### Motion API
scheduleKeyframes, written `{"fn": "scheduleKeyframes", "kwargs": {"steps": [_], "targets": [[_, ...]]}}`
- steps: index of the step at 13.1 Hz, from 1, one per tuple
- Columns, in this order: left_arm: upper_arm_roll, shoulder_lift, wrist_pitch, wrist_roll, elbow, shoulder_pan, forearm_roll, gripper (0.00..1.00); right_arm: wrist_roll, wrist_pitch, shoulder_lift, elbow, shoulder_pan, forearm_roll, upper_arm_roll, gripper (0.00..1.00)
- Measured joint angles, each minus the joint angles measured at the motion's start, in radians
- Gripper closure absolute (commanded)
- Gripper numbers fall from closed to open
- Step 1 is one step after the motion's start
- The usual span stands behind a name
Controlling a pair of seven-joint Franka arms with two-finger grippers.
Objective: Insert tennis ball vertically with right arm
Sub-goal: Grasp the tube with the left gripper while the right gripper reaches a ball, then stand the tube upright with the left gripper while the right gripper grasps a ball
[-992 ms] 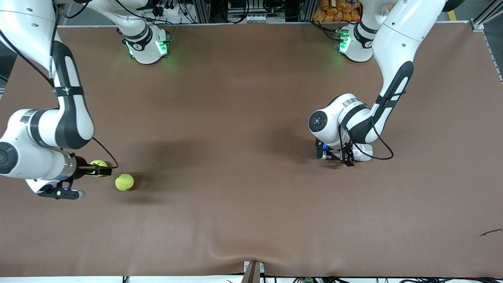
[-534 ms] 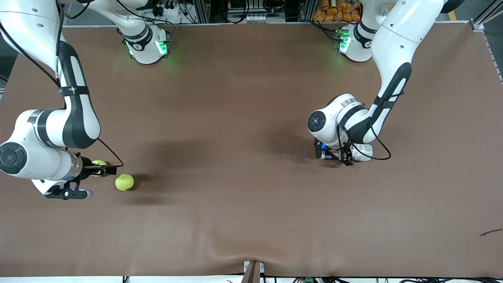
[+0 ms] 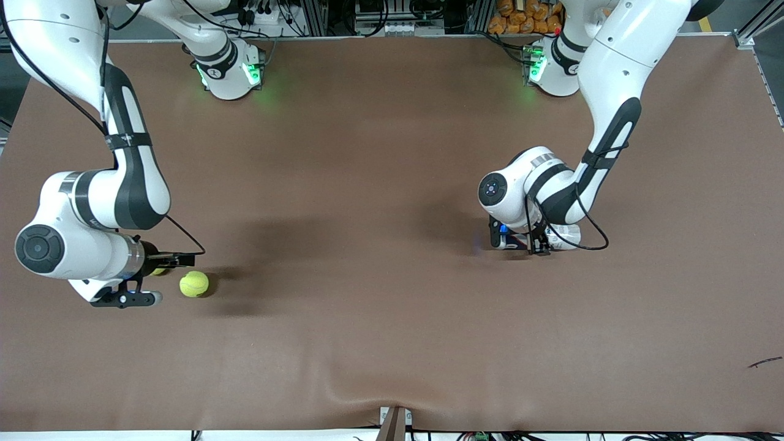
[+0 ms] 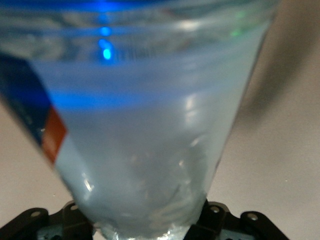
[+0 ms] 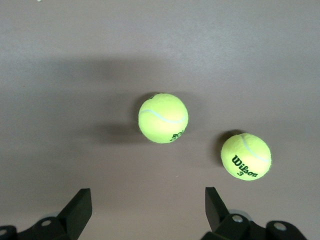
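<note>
Two yellow-green tennis balls lie on the brown table toward the right arm's end. One tennis ball (image 3: 194, 284) is in full view; the other ball (image 3: 160, 271) is mostly hidden under my right gripper (image 3: 174, 260). That gripper hangs open and empty just above them. The right wrist view has both balls (image 5: 163, 118) (image 5: 245, 156) ahead of the open right gripper (image 5: 147, 210). My left gripper (image 3: 518, 241) is down at the table, shut on a clear plastic tube (image 3: 565, 235). The tube (image 4: 150, 150), with a blue and red label, fills the left wrist view.
The brown mat (image 3: 380, 318) has a raised wrinkle near the front edge. Both arm bases (image 3: 229, 73) (image 3: 551, 70) stand along the back edge, with cables and racks past it.
My left gripper has closed on the clear tube. The right arm has swung toward the balls, and its open gripper now covers more of the farther ball.
</note>
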State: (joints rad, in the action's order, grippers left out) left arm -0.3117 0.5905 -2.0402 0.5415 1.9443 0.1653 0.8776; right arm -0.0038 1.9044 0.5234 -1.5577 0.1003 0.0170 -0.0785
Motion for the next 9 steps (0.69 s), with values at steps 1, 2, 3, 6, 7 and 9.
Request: {"fn": "scheduleKeyframes", "kwargs": {"steps": [1, 2, 3, 6, 7, 9], "targets": [[-0.004, 0.001, -0.004, -0.001, -0.007, 0.0, -0.001, 0.29, 0.0, -0.003, 0.0, -0.001, 0.012, 0.0, 0.001, 0.0], [-0.018, 0.002, -0.009, -0.005, -0.022, 0.0, -0.01, 0.29, 0.0, -0.005, 0.0, -0.005, 0.026, 0.0, 0.002, 0.0], [-0.038, 0.004, -0.012, -0.012, -0.046, 0.001, -0.033, 0.29, 0.0, -0.005, 0.001, -0.01, 0.039, 0.0, 0.002, 0.0], [-0.089, 0.009, -0.018, -0.019, -0.185, 0.037, -0.165, 0.29, -0.001, -0.004, 0.007, -0.012, 0.071, 0.0, 0.005, 0.0], [-0.092, 0.012, -0.018, -0.031, -0.238, 0.062, -0.207, 0.29, -0.001, -0.005, 0.008, -0.012, 0.089, 0.001, 0.007, 0.0], [-0.096, 0.023, -0.038, -0.078, -0.327, 0.101, -0.291, 0.29, -0.001, -0.017, 0.008, -0.012, 0.132, 0.001, 0.012, 0.0]]}}
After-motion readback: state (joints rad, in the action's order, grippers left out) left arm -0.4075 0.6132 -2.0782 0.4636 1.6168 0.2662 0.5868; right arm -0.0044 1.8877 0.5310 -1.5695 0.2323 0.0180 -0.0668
